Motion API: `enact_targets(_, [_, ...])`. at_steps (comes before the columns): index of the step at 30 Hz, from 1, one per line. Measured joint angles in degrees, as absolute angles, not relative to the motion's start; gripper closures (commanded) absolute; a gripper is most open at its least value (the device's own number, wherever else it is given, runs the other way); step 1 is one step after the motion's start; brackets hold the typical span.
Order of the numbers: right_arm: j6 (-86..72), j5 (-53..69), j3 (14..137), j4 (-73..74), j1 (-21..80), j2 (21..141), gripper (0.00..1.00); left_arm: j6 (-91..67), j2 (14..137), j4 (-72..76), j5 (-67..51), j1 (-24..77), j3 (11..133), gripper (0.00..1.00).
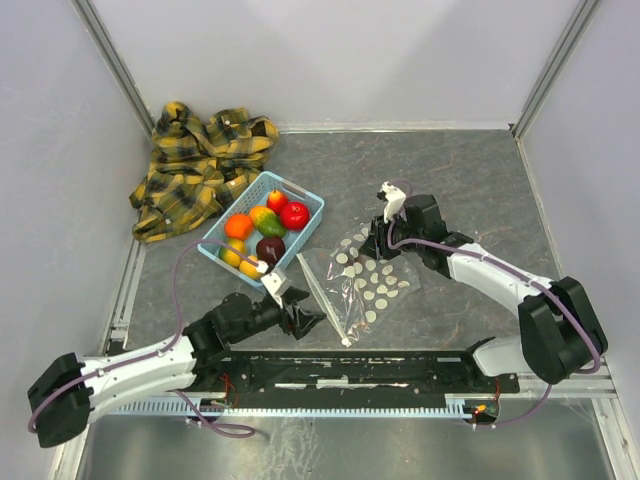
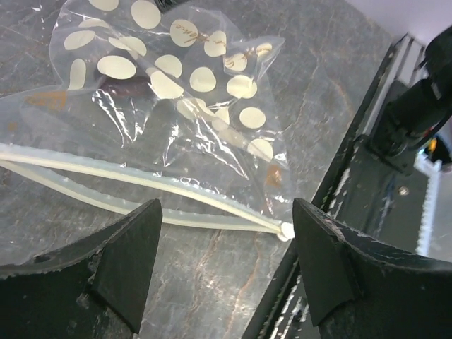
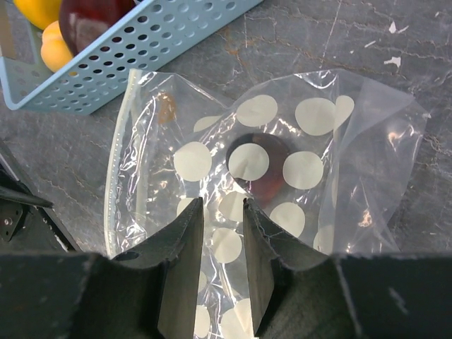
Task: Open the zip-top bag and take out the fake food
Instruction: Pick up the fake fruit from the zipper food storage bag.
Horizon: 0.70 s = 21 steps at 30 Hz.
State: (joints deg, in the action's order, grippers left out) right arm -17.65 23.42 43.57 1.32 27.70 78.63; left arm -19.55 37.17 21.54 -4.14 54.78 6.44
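Note:
The zip-top bag (image 1: 370, 285) lies flat on the table right of the basket. Its white zip strip (image 2: 141, 180) shows as two parted strips. One dark maroon fake fruit (image 3: 258, 169) is still inside the bag. My right gripper (image 1: 375, 243) is at the bag's far end, its fingers (image 3: 183, 247) part open above the film. My left gripper (image 1: 308, 318) is open and empty (image 2: 226, 233), just short of the zip's near end. The other fake food (image 1: 262, 228), red, orange, green and maroon, sits in the basket.
The light blue slotted basket (image 1: 305, 200) stands left of the bag, and its corner shows in the right wrist view (image 3: 141, 49). A yellow plaid cloth (image 1: 195, 165) lies at the back left. A black rail (image 1: 350, 370) runs along the near edge.

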Motion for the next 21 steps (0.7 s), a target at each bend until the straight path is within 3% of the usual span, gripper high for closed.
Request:
enact_targets(9, [-16.5,24.4,45.7,2.5,27.6,80.2,0.63,-5.4,41.1,30.0,7.4,58.9,1.3,0.28])
enact_targets(17, [-15.9,24.5,48.3,2.7,27.6,85.0,0.65,1.4,54.6,39.6,8.4,59.0,0.7,0.42])
enact_targets(21, [-15.3,24.4,50.1,4.1,27.6,87.0,0.65,3.0,60.6,43.4,8.3,59.0,0.7,0.42])
